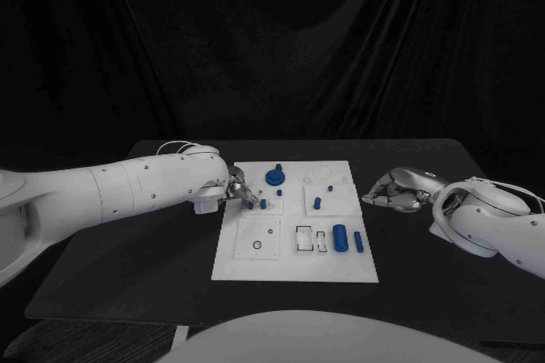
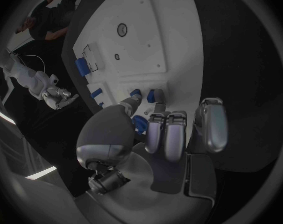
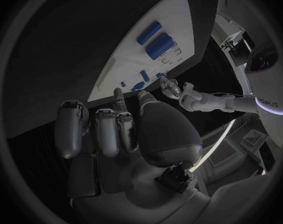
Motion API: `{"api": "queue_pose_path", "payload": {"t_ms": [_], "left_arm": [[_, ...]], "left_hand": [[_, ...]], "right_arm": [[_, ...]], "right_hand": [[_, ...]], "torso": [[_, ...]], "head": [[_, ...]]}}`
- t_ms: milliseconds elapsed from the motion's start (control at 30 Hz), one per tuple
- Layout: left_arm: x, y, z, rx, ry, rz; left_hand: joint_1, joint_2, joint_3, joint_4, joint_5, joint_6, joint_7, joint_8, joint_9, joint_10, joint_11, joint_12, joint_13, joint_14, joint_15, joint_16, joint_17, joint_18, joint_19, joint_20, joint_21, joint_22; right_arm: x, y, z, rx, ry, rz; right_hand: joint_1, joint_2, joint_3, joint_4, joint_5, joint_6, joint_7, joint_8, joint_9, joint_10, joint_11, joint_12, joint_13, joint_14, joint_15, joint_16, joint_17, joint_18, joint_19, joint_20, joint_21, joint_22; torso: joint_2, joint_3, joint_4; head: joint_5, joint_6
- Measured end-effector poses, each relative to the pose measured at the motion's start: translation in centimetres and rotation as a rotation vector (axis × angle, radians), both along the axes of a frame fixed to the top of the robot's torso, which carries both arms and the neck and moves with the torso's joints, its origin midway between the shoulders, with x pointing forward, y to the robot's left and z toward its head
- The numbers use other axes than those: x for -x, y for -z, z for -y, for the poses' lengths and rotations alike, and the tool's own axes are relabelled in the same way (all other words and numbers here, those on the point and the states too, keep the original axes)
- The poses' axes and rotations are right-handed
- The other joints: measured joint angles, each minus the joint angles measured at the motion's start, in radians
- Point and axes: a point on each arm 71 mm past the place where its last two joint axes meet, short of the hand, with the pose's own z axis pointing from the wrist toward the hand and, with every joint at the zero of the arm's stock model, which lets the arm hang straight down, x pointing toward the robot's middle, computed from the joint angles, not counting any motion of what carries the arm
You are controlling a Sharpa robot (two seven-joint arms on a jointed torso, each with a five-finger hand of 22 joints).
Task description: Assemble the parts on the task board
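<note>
Starting at your left, the left robot hand (image 1: pixel 235 191) sits at the left edge of the task board (image 1: pixel 298 264), over its upper left part. In the left wrist view its fingers (image 2: pixel 168 134) curl down close to two small blue pegs (image 2: pixel 148 94) standing on the board, with the thumb reaching toward them. You cannot tell from these views whether it actually pinches a peg or only hovers beside them.

Moving across, the white task board lies in the middle of the black counter (image 1: pixel 136 261). Near its top stands a round blue knob part (image 1: pixel 275 175). Right of centre a short blue peg (image 1: pixel 318 201) stands on a raised square. Lower down, a thick blue cylinder (image 1: pixel 339 237) and a thinner blue rod (image 1: pixel 357 241) lie side by side near the board's right edge, just right of a few rectangular slots (image 1: pixel 305 238). A small dark ring (image 1: pixel 257 245) sits in the lower left square.

On your right, the right robot hand (image 1: pixel 395 191) rests just off the board's right edge, fingers curled inward and holding nothing.
</note>
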Motion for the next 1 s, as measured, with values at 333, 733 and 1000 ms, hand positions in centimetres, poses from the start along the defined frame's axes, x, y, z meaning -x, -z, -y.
{"api": "queue_pose_path", "payload": {"t_ms": [333,733,1000], "left_arm": [[0.04,0.04,-0.08,0.006,-0.001,0.004],[0.03,0.10,-0.13,0.015,-0.002,0.013],[-0.05,0.16,-0.10,0.024,-0.003,0.021]], "left_hand": [[0.035,0.029,-0.024,0.011,0.078,0.000,0.000,0.000,0.000,0.000,0.000,0.000,0.000,0.000,0.000,0.000,0.000,0.000,0.000,0.000,0.000,0.000],[0.065,0.041,-0.024,0.010,0.124,0.004,0.003,0.002,0.004,0.000,0.000,0.000,0.000,0.000,0.000,0.000,0.000,0.000,0.000,0.000,0.000,0.000],[0.090,0.040,-0.023,0.001,0.201,-0.004,0.000,0.000,0.007,0.000,0.000,0.000,0.000,0.000,0.000,0.000,0.000,0.000,0.000,0.000,0.000,0.000]], "right_arm": [[-0.04,0.07,-0.07,0.001,-0.001,-0.002],[-0.04,0.12,-0.07,0.003,-0.002,-0.005],[-0.04,0.13,-0.05,0.003,-0.001,-0.006]], "right_hand": [[0.000,0.000,0.000,0.000,0.000,0.000,0.000,0.000,0.000,0.000,0.000,0.000,0.000,0.000,0.000,0.000,0.000,0.000,0.000,0.000,0.000,0.001],[0.004,-0.004,0.000,0.000,0.000,0.000,0.000,0.000,0.000,0.000,0.000,0.000,0.000,0.000,0.000,0.000,0.000,0.000,0.000,0.000,0.000,0.001],[0.004,-0.004,0.000,0.000,0.000,0.000,0.000,0.000,0.000,0.000,0.000,0.000,0.001,0.000,0.000,0.000,0.000,0.000,0.000,0.000,0.000,0.001]], "torso": [[0.000,-0.0002,0.0000],[0.000,-0.0002,0.0000],[0.000,0.0003,0.0000]], "head": [[0.004,0.000],[0.002,0.000],[0.001,0.000]]}}
